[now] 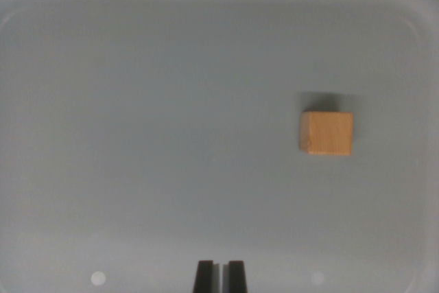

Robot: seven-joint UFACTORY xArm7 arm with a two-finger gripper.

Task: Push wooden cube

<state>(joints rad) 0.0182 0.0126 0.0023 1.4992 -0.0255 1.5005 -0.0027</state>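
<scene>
A light wooden cube [326,133] rests on the grey floor of a shallow tray [137,135], toward the wrist view's right. My gripper [220,274] shows at the bottom centre as two black fingertips [204,276] almost touching, with only a narrow slit between them and nothing held. The cube lies well up and to the right of the fingertips, apart from them.
The tray's raised rim [206,1] with rounded corners runs along the top and down both sides. Two pale round spots [98,278] sit on the floor near the bottom edge.
</scene>
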